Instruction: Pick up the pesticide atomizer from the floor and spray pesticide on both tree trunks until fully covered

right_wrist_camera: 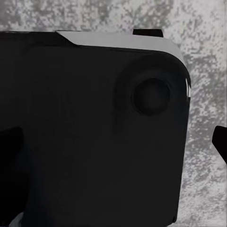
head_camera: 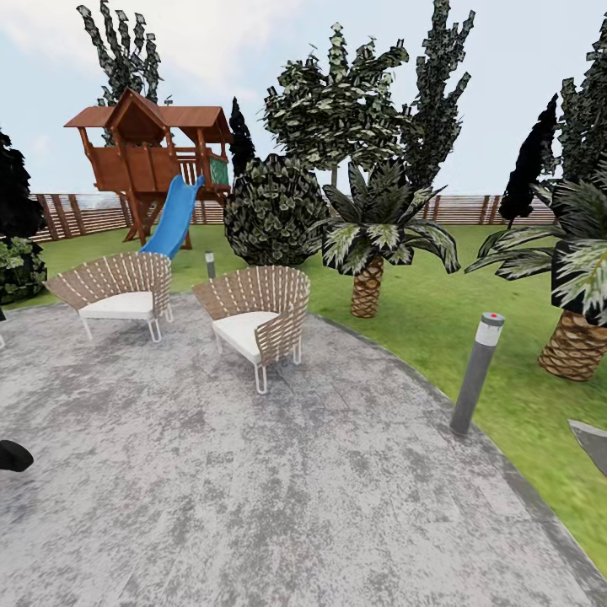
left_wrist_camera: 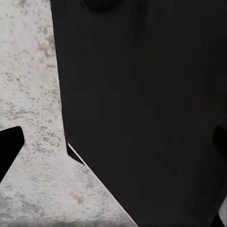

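The garden lawn stretches beyond a grey paved patio, with the slat fence at the back. No atomizer shows, and the thick pale tree trunks are out of view. In the left wrist view my left gripper hangs over the paving in front of my own black body, its dark fingertips wide apart and holding nothing. My right gripper looks the same, with fingertips at the picture's two sides and nothing between them.
Two wicker chairs stand on the patio. A grey lamp post marks its right edge. Two short palms, a round shrub, dark cypress-like trees and a wooden play tower with a blue slide stand on the grass.
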You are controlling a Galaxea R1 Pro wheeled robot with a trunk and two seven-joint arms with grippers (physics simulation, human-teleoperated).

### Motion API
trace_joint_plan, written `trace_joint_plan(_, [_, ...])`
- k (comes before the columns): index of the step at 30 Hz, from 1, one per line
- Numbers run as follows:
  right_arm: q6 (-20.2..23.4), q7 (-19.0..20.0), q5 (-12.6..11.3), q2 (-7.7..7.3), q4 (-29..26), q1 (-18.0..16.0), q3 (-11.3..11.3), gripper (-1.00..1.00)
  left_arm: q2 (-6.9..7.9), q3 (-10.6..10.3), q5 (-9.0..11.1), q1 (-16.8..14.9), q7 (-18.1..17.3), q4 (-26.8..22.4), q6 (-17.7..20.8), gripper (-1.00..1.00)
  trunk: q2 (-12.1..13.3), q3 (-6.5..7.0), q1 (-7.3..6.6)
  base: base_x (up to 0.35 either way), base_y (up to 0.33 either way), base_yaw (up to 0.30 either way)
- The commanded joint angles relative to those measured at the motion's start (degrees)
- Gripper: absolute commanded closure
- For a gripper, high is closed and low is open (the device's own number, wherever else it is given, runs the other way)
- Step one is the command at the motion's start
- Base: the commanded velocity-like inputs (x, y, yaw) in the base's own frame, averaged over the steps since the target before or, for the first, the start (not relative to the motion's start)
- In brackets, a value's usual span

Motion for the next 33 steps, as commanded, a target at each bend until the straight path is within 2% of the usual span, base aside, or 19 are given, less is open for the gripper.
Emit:
trace_joint_plan(1, [-0.06,-0.09,0.01,-0.01,-0.09,-0.03,-0.01,-1.00,0.12,0.05,0.13,-0.03,0.09,-0.07,0.10,-1.00,-0.02,-0.04,0.00,0.000,0.000,0.000])
trace_joint_plan(5, [-0.25,-0.21,0.01,-0.39,-0.34,-0.07,-0.12,-1.00,1.17,0.17,0.50,-0.53,0.47,-0.14,-0.21,-1.00,-0.02,-0.04,0.00,0.000,0.000,0.000])
trace_joint_plan(12, [-0.22,-0.10,0.05,-2.65,-2.61,-0.13,-0.14,-1.00,3.42,0.53,0.52,-2.82,0.59,-2.43,-0.59,-1.00,-0.02,-0.04,0.00,0.000,0.000,0.000])
trace_joint_plan(17, [-0.27,-0.13,0.03,-3.84,-4.22,-0.21,-0.21,-1.00,3.65,0.57,0.44,-4.47,1.73,-4.06,-0.68,-1.00,-0.02,-0.04,0.00,0.000,0.000,0.000])
trace_joint_plan(18, [-0.29,-0.09,0.00,-3.91,-29.77,-0.23,-0.23,-1.00,3.62,0.57,0.47,-11.96,2.61,-18.67,-0.69,-1.00,-0.02,-0.04,0.00,0.000,0.000,0.000])
trace_joint_plan(21, [-0.46,0.09,0.04,-4.02,-36.60,-0.25,-0.22,-1.00,3.64,0.62,0.51,-15.95,3.12,-19.18,-0.67,-1.00,-0.02,-0.04,0.00,0.000,0.000,0.000])
trace_joint_plan(24, [-1.63,0.13,0.10,-4.49,-38.79,-0.25,-0.24,-1.00,3.80,0.91,0.55,-17.81,3.26,-19.29,-0.63,-1.00,-0.02,-0.04,0.00,0.000,0.000,0.000])
trace_joint_plan(28, [-5.76,0.04,0.33,-5.15,-39.54,-0.25,-0.14,-1.00,4.35,3.31,0.54,-18.60,3.27,-19.35,-0.95,-1.00,-0.02,-0.08,0.00,0.000,0.000,0.021])
trace_joint_plan(31, [-7.69,-0.14,0.42,-5.31,-37.62,-0.25,-0.19,-1.00,5.72,7.30,0.64,-18.49,3.22,-19.31,-2.53,-1.00,-0.02,-0.22,0.00,0.000,0.000,0.167])
trace_joint_plan(33, [-7.98,-0.18,0.43,-5.31,-36.92,-0.25,-0.18,-1.00,6.01,8.85,0.53,-18.45,3.14,-19.12,-3.81,-1.00,-0.02,-0.30,0.00,0.000,0.000,0.221])
